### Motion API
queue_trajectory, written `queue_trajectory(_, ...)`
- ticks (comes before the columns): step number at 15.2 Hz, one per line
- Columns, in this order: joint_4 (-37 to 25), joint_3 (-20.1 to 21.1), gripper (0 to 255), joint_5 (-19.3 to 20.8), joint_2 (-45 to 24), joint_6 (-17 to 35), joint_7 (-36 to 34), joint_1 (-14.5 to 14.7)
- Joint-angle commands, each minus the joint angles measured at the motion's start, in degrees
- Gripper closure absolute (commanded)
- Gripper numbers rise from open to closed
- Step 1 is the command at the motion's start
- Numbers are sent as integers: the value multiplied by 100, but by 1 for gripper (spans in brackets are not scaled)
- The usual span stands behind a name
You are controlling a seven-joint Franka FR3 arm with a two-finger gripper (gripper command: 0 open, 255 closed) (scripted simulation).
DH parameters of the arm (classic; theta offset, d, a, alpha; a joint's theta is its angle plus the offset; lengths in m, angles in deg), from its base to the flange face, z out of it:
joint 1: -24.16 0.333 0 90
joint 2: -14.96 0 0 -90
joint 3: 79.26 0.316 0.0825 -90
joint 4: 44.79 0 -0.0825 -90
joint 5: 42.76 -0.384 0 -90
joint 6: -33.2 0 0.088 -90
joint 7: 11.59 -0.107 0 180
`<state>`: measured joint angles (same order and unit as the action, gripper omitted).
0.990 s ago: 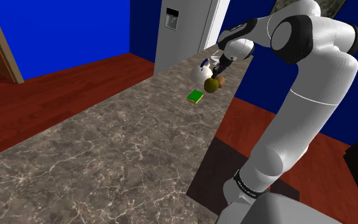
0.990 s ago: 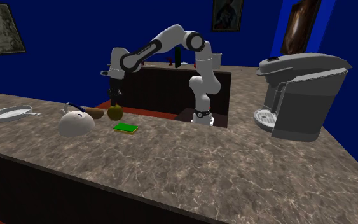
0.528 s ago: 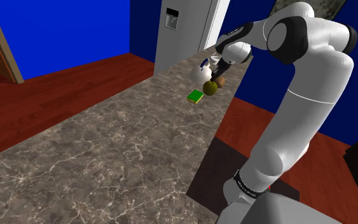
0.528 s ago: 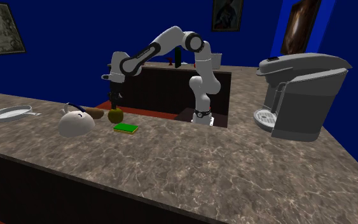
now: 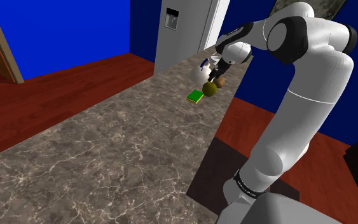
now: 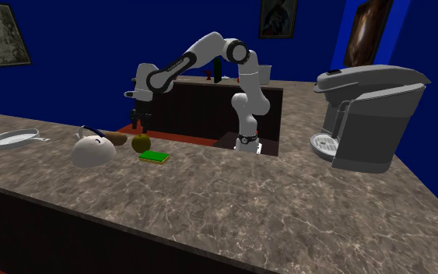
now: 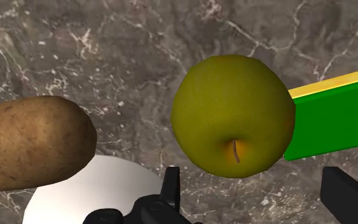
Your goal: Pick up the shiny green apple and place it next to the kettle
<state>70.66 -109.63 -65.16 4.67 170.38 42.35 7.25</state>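
The apple (image 6: 140,142) is a dull yellow-green. It sits on the stone counter (image 6: 248,194) close beside the white kettle (image 6: 94,149). It does not touch the kettle. In the second exterior view the apple is on the kettle's right side.

The black gripper (image 6: 138,122) hangs in the air just above the apple. It points down at it. In the wrist view its two fingers (image 7: 171,188) stand wide apart, and the apple (image 7: 233,114) shows in the gap between them. The fingers do not squeeze it. The gripper holds nothing.

A brown potato (image 7: 34,141) lies right by the kettle (image 7: 95,191), on its far side in the second exterior view. I cannot tell if the two touch. A flat green sponge (image 6: 154,156) with a yellow edge lies on the counter a little past the apple, farther from the kettle.

A grey frying pan (image 6: 11,138) rests on the counter on the kettle's other side, away from the apple. A big grey coffee machine (image 6: 369,117) stands far from the kettle, at the other end of the counter.
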Motion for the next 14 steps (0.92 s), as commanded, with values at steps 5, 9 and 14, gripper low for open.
queue_trajectory(5,-38,-116,0,421,452,-388,-271,60)
queue_trajectory(9,-61,-131,0,524,564,-496,-338,63)
queue_trajectory(14,-61,-131,0,523,563,-496,-338,62)
